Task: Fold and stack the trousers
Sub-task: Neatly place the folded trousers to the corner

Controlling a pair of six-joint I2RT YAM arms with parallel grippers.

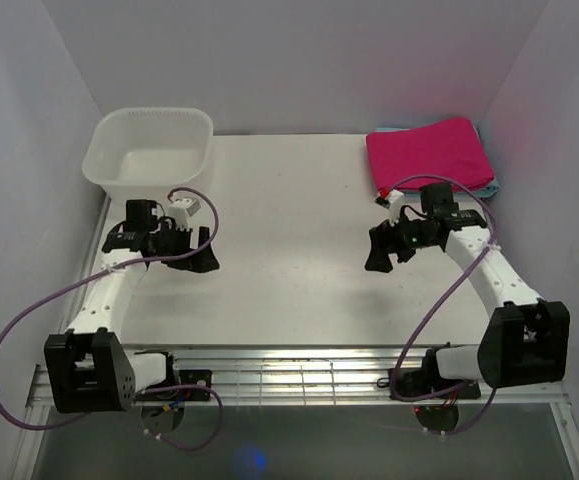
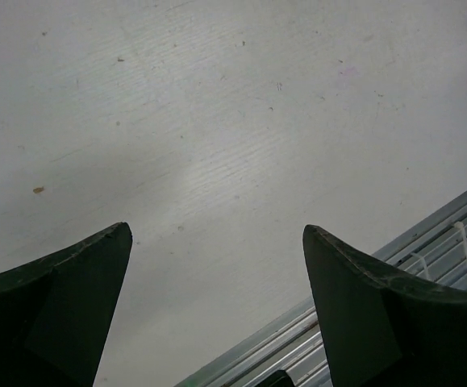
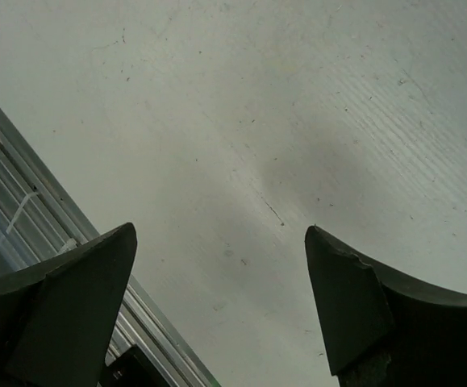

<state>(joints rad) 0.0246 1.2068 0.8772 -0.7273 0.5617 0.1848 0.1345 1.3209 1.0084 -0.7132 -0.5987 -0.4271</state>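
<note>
1 white tub [image 1: 149, 150] far left on the surface [image 1: 289, 200]; left hand [image 1: 206, 250] near it, fingers apart. Right hand [image 1: 377, 250] likewise spread. 1 folded trousers [image 1: 427, 150] at far-right corner, atop 1 blue cloth [image 1: 489, 186].

Wide-parted left claw [image 2: 215, 228] above white table [image 2: 217, 113]

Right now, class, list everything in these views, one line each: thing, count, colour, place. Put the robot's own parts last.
trousers: one, magenta-pink, folded, far right corner of the table
light blue cloth: one, only its edge shows under the trousers
basin: one, white, far left corner
table: one, white, under everything
grooved metal frame rail: one, silver, near edge by the arm bases
cables: two, purple, one along each arm
left gripper: one, black, open, above the table's left side
right gripper: one, black, open, near the trousers
</note>
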